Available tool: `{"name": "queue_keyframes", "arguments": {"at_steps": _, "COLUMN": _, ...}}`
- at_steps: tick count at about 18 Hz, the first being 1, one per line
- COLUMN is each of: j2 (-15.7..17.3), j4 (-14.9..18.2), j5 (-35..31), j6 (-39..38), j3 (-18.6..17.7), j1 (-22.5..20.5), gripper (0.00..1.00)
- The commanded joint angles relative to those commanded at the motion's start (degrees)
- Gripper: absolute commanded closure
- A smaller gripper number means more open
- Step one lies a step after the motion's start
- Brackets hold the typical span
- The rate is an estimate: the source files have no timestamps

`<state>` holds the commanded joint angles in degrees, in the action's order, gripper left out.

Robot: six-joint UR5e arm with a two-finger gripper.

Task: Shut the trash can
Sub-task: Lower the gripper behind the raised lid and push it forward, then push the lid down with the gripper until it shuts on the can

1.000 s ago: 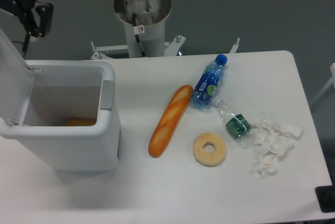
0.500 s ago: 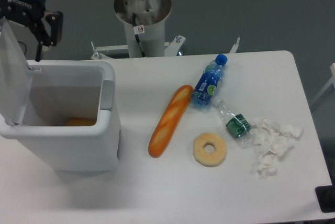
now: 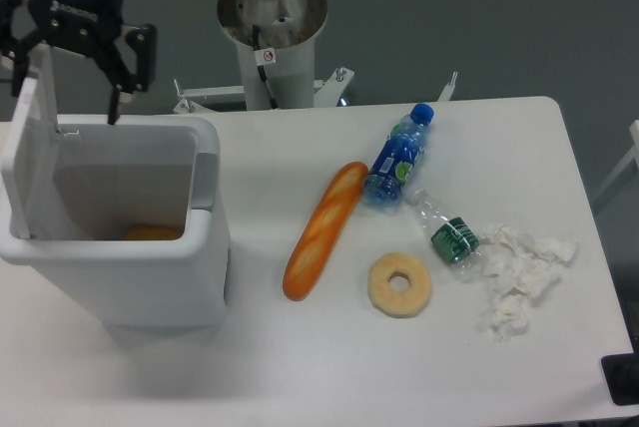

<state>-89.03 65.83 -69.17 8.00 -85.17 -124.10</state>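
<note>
i'm hovering my gripper (image 3: 65, 88) at the far left of the table, fingers spread apart on either side of the raised lid (image 3: 28, 153), not clamping anything. the trash can (image 3: 120, 247) is sitting at the left end, open, with something orange down inside. i'm guessing the lid is light, stiff plastic on a hinge, and smooth enough to slip, so i'm planning on no pinch at all, just pushing near its top edge toward the right. the body looks light too, so it might scoot.
</note>
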Motion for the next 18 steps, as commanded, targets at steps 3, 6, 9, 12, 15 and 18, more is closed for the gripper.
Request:
{"name": "queue_keyframes", "arguments": {"at_steps": 3, "j2": -0.7, "j4": -0.09, "j5": -0.09, "j6": 0.17, "j3": 0.0, "j1": -0.53, "gripper": 0.0}}
{"name": "queue_keyframes", "arguments": {"at_steps": 6, "j2": -1.49, "j4": -0.35, "j5": -0.09, "j6": 0.35, "j3": 0.09, "j1": -1.85, "gripper": 0.0}}
{"name": "queue_keyframes", "arguments": {"at_steps": 9, "j2": -2.37, "j4": -1.49, "j5": -0.09, "j6": 0.53, "j3": 0.09, "j1": -2.73, "gripper": 0.0}}
{"name": "queue_keyframes", "arguments": {"at_steps": 12, "j2": -2.81, "j4": -1.76, "j5": -0.79, "j6": 4.2, "j3": -0.26, "j1": -3.43, "gripper": 0.0}}
{"name": "queue_keyframes", "arguments": {"at_steps": 15, "j2": -2.9, "j4": -1.67, "j5": -1.05, "j6": 5.71, "j3": -0.96, "j1": -4.04, "gripper": 0.0}}
{"name": "queue_keyframes", "arguments": {"at_steps": 18, "j2": -2.73, "j4": -1.58, "j5": -1.93, "j6": 7.2, "j3": -1.58, "j1": -4.4, "gripper": 0.0}}
